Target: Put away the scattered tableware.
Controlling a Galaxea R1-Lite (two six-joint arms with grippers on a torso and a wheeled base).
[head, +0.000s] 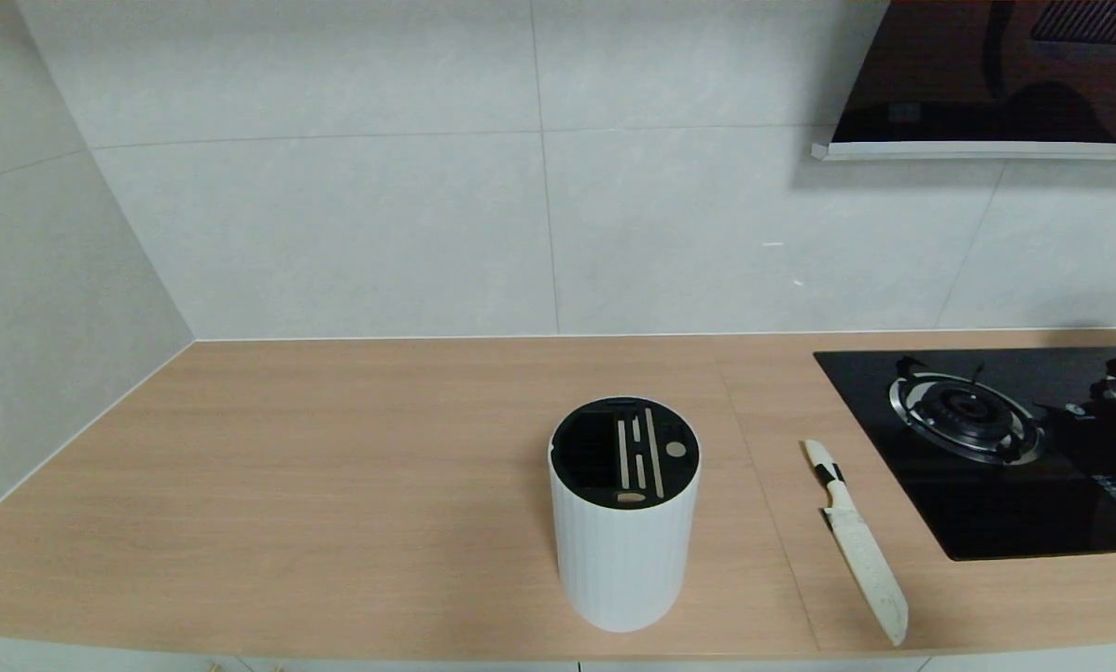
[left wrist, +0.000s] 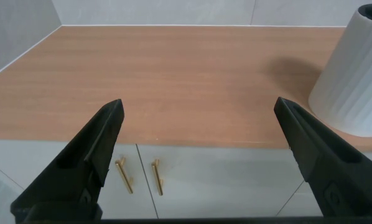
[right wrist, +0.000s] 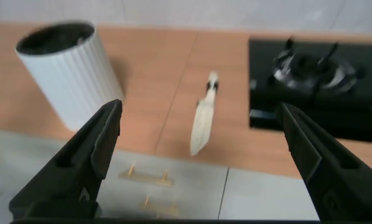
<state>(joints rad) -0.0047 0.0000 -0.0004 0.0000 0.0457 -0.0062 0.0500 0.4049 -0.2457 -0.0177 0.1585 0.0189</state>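
Note:
A cream-coloured knife (head: 855, 540) with a black band on its handle lies flat on the wooden counter, blade tip toward the front edge, between the holder and the stove. A white ribbed cylindrical knife holder (head: 624, 525) with a black slotted top stands upright near the front edge. My left gripper (left wrist: 198, 155) is open, held in front of the counter edge, left of the holder (left wrist: 354, 74). My right gripper (right wrist: 201, 162) is open too, hovering before the counter edge, with the knife (right wrist: 203, 120) and holder (right wrist: 71, 71) ahead of it.
A black gas stove (head: 997, 439) with burners is set into the counter at the right. A range hood (head: 997, 79) hangs above it. Tiled walls close off the back and left. White cabinet doors with gold handles (left wrist: 139, 176) sit below the counter (head: 334, 467).

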